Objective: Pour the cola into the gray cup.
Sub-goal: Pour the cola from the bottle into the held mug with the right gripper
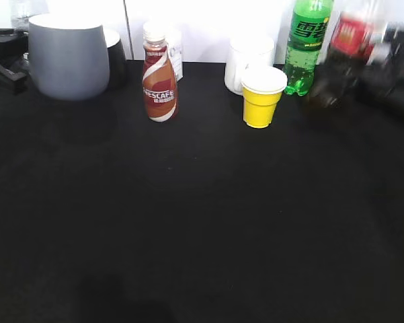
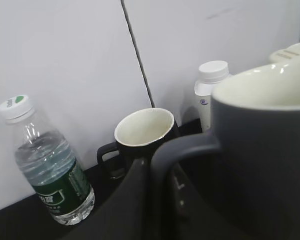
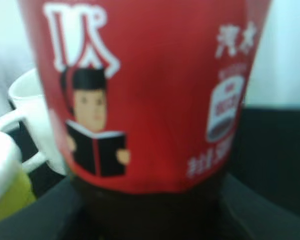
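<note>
The cola [image 1: 346,50], back right above the worktop [image 1: 188,222], looks full, heavy and slick, clamped below its label in the right end effector [image 3: 150,215], while the left end effector [image 2: 159,200] grips the gray cup [image 1: 68,57] back left.

Black table [image 1: 202,222]: gray cup [image 1: 68,57] far left; Nescafe bottle [image 1: 159,81]; yellow cup [image 1: 262,97]; white mug [image 1: 245,57]; green bottle [image 1: 308,44]; blurred cola [image 1: 346,50] far right.
</note>
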You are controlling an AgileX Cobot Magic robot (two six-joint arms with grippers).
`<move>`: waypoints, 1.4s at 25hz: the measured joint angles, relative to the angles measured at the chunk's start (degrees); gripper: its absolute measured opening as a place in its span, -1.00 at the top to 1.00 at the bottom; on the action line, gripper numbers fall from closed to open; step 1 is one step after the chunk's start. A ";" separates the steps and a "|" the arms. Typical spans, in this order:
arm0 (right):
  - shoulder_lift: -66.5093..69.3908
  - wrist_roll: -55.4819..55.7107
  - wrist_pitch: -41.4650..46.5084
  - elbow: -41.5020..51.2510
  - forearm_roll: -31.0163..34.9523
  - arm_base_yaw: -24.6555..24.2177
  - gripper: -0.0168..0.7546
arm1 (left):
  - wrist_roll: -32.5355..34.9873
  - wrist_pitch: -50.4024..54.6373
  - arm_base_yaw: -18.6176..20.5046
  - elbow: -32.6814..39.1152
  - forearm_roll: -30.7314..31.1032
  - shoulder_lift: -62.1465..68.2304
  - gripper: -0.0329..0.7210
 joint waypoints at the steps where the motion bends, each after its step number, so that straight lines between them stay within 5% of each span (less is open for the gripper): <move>1: -3.81 0.10 5.15 0.00 -2.01 0.00 0.04 | -0.92 0.00 0.00 0.00 0.20 0.00 0.77; 7: -28.44 21.90 26.25 0.06 -34.75 1.22 0.04 | -15.27 -1.95 0.00 0.00 14.89 0.00 0.77; 11: -36.14 43.57 27.81 0.06 -63.43 9.91 0.04 | -22.67 -13.52 0.00 0.00 22.92 1.57 0.77; 14: -36.26 53.23 25.63 0.06 -75.56 12.02 0.04 | -24.00 -25.21 0.00 0.00 26.63 6.28 0.77; 19: -36.50 51.70 23.99 0.23 -78.45 12.02 0.04 | -22.40 -29.47 -0.49 -1.35 30.42 15.18 0.77; 23: -36.50 44.56 27.12 0.23 -78.45 12.02 0.04 | -21.62 -29.72 -0.89 -9.68 34.31 15.41 0.77; 29: -36.50 40.60 27.75 0.23 -78.45 12.02 0.04 | -21.42 -30.10 -9.65 -18.80 36.79 15.74 0.77; 35: -36.50 34.72 28.07 0.23 -78.45 12.02 0.04 | -21.37 -30.08 -11.91 -23.61 37.11 21.09 0.77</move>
